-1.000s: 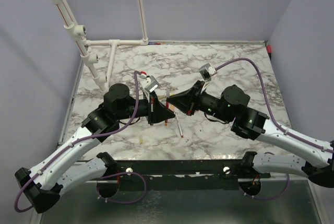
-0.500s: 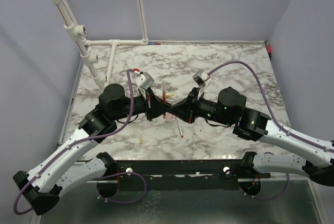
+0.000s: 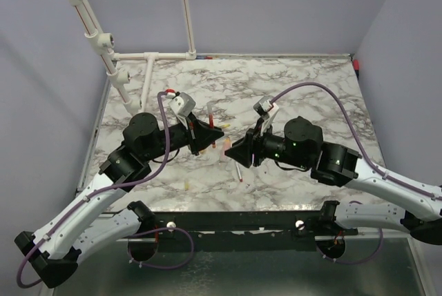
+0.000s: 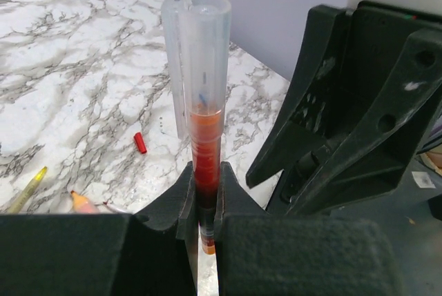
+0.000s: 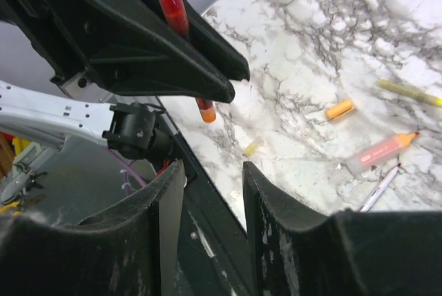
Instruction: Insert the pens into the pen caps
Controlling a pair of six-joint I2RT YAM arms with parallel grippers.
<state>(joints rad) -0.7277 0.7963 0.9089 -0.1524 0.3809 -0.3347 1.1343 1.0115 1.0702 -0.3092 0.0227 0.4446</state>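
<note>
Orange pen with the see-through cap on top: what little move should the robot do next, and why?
Probably lower the left gripper toward the marble table and lay the orange pen down. It stands upright in the shut jaws with its clear cap already over the tip, and the right gripper is open, empty and apart from it.

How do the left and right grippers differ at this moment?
The left gripper is shut on a red-orange pen wearing a clear cap; the right gripper is open and empty. In the top view the left gripper sits farther back than the right gripper. Both are black and face each other.
</note>
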